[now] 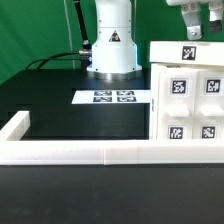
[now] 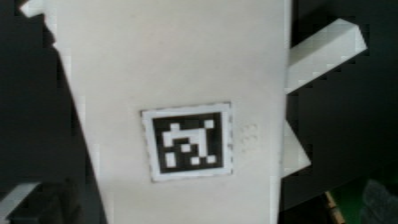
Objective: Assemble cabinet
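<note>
With the jaws fully open, the gripper (image 1: 196,12) hovers just above the white tagged cabinet (image 1: 190,100), which rests against the low border wall (image 1: 60,152), likely braced for assembly.

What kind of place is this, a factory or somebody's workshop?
Most likely a robotics research lab. A robot arm's base is bolted to a black table, white cabinet parts carry printed square tags, and a marker board lies beside them. A green backdrop hangs behind.

Cabinet (image 1: 187,100) stands right of marker board (image 1: 114,97).
</note>
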You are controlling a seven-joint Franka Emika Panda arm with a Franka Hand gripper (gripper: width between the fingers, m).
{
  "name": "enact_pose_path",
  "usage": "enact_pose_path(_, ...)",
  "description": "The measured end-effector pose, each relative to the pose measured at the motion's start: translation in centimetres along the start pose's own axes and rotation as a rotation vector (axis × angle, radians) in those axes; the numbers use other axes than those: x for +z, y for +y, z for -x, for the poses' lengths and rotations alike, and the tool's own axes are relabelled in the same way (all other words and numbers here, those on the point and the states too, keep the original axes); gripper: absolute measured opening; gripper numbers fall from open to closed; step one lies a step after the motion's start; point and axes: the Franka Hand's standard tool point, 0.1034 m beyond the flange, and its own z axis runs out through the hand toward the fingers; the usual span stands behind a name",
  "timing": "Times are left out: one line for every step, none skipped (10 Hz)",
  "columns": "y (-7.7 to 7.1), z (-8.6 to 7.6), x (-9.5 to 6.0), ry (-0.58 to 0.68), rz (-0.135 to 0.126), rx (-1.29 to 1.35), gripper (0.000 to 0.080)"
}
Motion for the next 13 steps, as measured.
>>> enact_pose_path(0.1, 0.1, 0.2, -0.002, -0.002, -0.064, 0.0797)
enact_pose_path(0.3, 0.2, 0.5, -0.004, -0.005, -0.065, 0.0797)
enact_pose_path(0.3, 0.3, 0.7, -0.006, -0.009, -0.057, 0.0797)
enact_pose_path(0.4, 0.5, 0.8, -0.007, -0.01, -0.034, 0.0797)
enact_pose_path(0.5, 0.6, 0.9, -0.009, -0.011, -0.01, 0.0797)
enact_pose_path(0.6, 1.0, 1.3, -0.012, -0.016, -0.005, 0.0797)
enact_pose_path(0.7, 1.6, 2.0, -0.019, -0.026, 0.003, 0.0797)
enact_pose_path(0.9, 2.0, 2.2, -0.021, -0.027, 0.005, 0.0797)
enact_pose_path(0.9, 2.3, 2.3, -0.023, -0.029, 0.009, 0.0797)
enact_pose_path(0.9, 2.3, 2.4, -0.023, -0.03, 0.01, 0.0797)
enact_pose_path(0.9, 2.3, 2.3, -0.023, -0.029, 0.011, 0.068)
enact_pose_path(0.9, 2.4, 2.3, -0.023, -0.029, 0.012, 0.0557)
enact_pose_path(0.9, 2.4, 2.4, -0.023, -0.029, 0.026, 0.0557)
